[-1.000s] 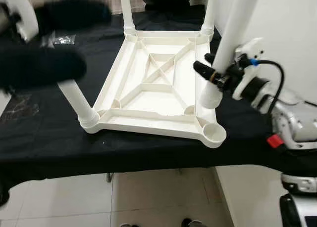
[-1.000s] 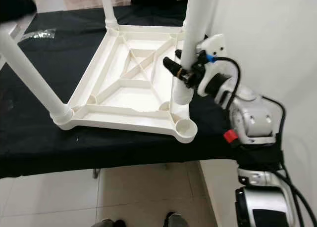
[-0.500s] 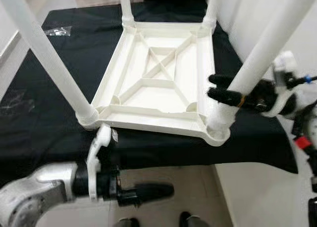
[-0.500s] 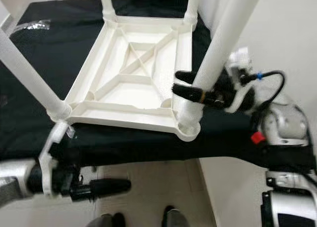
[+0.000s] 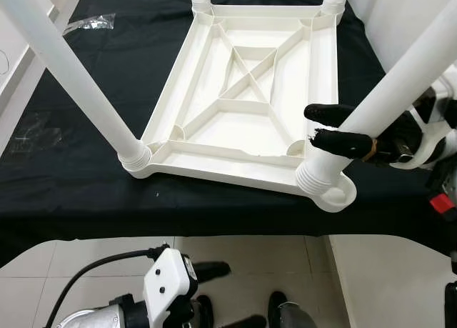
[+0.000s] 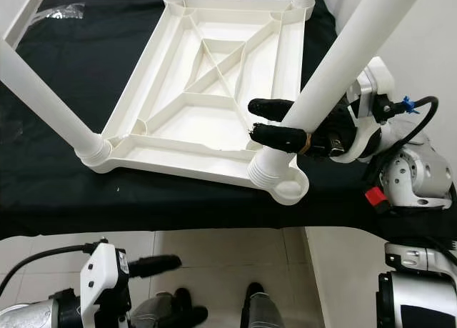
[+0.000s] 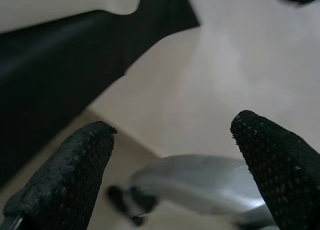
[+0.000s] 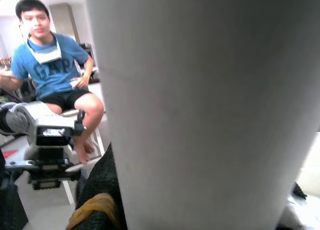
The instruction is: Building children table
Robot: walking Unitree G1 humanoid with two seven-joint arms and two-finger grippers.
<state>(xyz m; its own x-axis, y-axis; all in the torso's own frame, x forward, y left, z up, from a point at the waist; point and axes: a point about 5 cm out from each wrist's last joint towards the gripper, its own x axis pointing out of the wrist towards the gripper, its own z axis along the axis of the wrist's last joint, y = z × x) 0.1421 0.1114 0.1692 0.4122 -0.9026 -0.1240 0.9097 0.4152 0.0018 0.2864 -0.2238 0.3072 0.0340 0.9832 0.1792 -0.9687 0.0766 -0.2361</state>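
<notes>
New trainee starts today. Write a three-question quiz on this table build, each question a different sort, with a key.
1. True or false: the right gripper is shut on a leg.
2. Where does that leg's ribbed end sit?
A. Just over the near right corner socket of the tabletop
B. Flat on the black cloth
C. In the left gripper
3. Fill in: the tabletop lies ____ side up, ribs showing.

Key
1. True
2. A
3. Under
</notes>
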